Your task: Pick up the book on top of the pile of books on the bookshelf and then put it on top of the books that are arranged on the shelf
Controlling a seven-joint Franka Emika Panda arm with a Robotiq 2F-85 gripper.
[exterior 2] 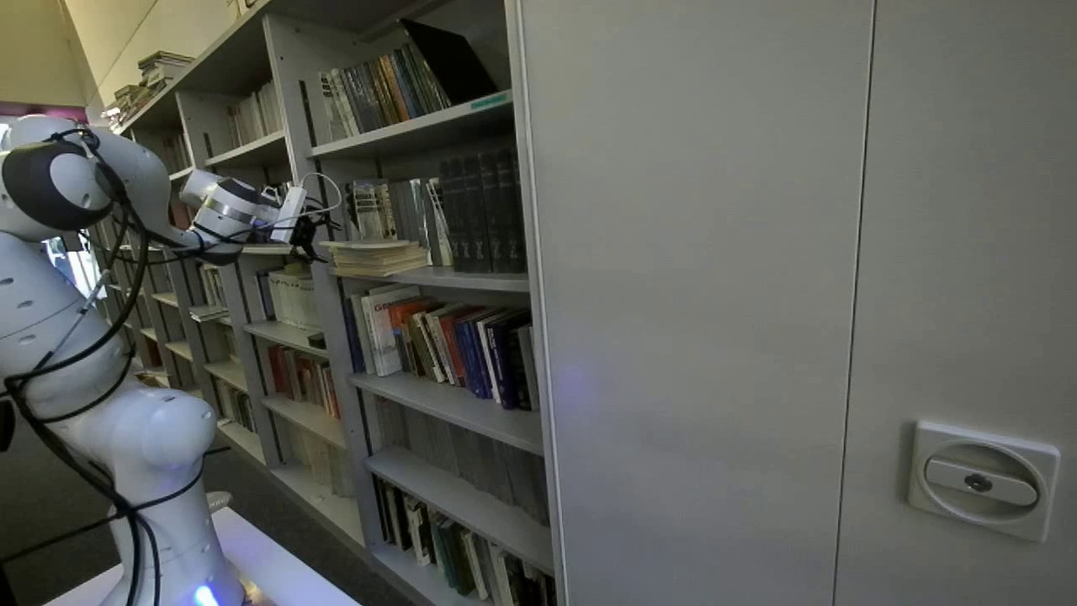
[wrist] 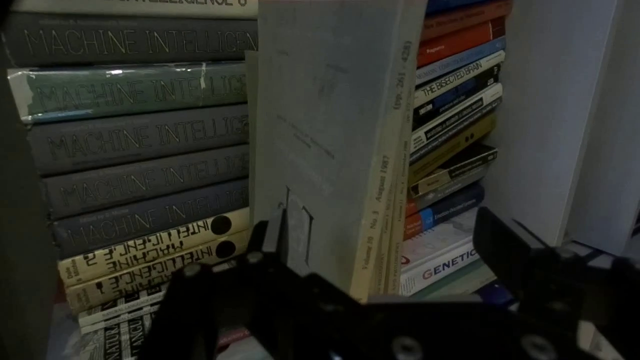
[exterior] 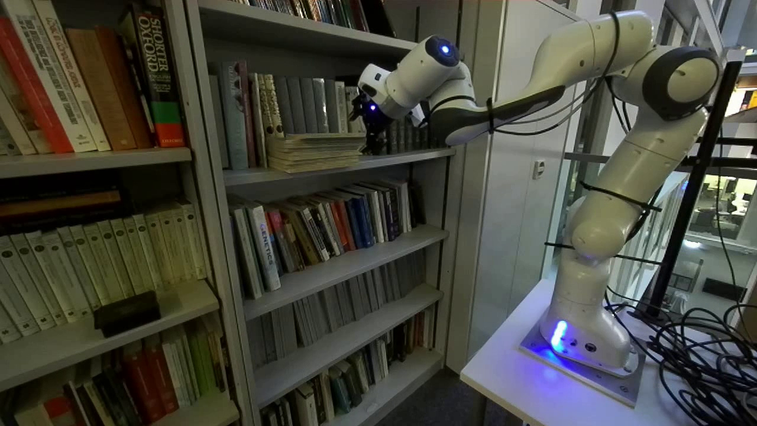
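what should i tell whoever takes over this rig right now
Tool: open, holding nothing, close to the pile; whether it touches is unclear.
Things: the top book lies flat on the pile, which sits in front of the upright books on the same shelf.
Done: the tool is at the pile; nothing gripped yet.
Left: grip the top book alone, lift it, lay it on top of the upright books.

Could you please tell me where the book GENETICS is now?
In an exterior view, the GENETICS book sits left of centre, near the left end of the shelf one level below the pile of books.
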